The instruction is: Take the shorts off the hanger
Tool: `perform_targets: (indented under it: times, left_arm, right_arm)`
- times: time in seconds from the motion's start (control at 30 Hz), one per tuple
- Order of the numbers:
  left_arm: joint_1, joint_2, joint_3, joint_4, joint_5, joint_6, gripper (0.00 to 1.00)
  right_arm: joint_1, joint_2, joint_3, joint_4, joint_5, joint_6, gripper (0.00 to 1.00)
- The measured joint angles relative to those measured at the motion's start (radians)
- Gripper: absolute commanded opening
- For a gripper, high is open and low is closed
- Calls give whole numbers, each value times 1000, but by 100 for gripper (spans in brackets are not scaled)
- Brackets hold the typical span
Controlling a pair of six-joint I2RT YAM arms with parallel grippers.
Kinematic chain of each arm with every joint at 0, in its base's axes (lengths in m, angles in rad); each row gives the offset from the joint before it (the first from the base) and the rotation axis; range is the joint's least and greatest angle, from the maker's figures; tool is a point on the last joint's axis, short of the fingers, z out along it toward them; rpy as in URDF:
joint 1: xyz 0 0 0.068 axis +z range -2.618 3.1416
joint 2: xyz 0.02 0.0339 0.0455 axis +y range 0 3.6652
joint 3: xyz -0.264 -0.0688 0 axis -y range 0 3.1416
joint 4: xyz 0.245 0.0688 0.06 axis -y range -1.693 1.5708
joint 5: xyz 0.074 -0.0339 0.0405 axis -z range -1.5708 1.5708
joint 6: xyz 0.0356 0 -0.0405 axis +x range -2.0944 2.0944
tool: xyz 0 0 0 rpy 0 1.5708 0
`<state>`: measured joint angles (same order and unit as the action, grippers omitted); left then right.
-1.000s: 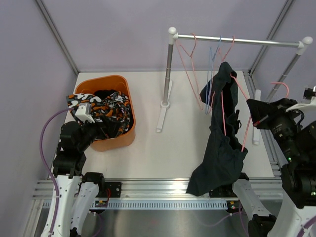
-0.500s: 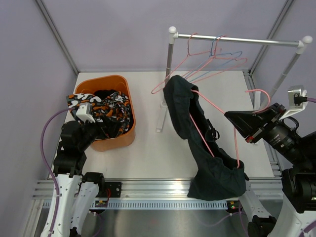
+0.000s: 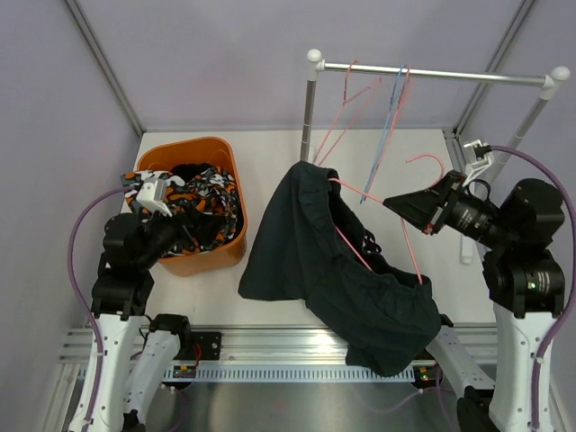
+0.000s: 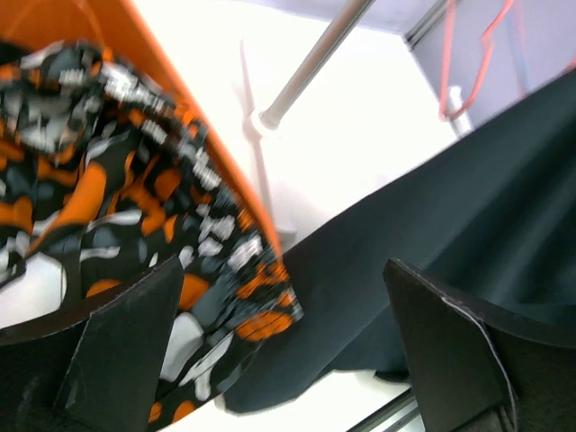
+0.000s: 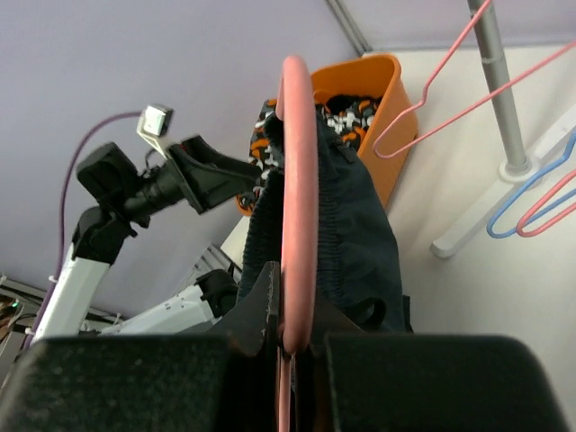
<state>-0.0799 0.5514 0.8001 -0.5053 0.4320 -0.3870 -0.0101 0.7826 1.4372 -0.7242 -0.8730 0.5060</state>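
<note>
Showing a late stage: right gripper (image 3: 392,202) jaws were clamped on the pink hanger (image 3: 351,247), dark navy shorts (image 3: 301,243) draped on it beside the orange bin (image 3: 193,144), which held camouflage shorts (image 3: 205,193); left gripper (image 4: 283,310) jaws stood apart.

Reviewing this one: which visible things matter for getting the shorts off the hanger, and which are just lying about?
Job: dark navy shorts; pink hanger carrying them; right tool, shut on that hanger; left tool, open by the orange bin; camouflage shorts in the bin.
Lying about: clothes rail; blue hanger and spare pink hangers on it.
</note>
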Motion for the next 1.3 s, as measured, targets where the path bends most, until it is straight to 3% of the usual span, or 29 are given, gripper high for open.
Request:
perform_targets:
  times: [0.07,0.3,0.57,0.87,1.2,1.3]
  left_arm:
    - [-14,23,41,15,3,-5,99]
    - [-200,105,96,50,-64,-11,99]
    - [-526,213,138,60,-272,-38,99]
    - [-789,394,263,64,-558,-51,99]
    - [-874,557,284,48,-731,-68,96]
    - [-890,576,284,46,-754,-75,89]
  right_arm:
    - [53,27,-31,9,27,-3,0]
    - [499,201,-45,10,400,-42,0]
    - [747,290,-44,-6,793,-45,0]
    - [898,355,-20,-18,1033,-37,0]
    - [948,356,29,-30,1117,-34,0]
    - [957,354,29,-32,1120,-34,0]
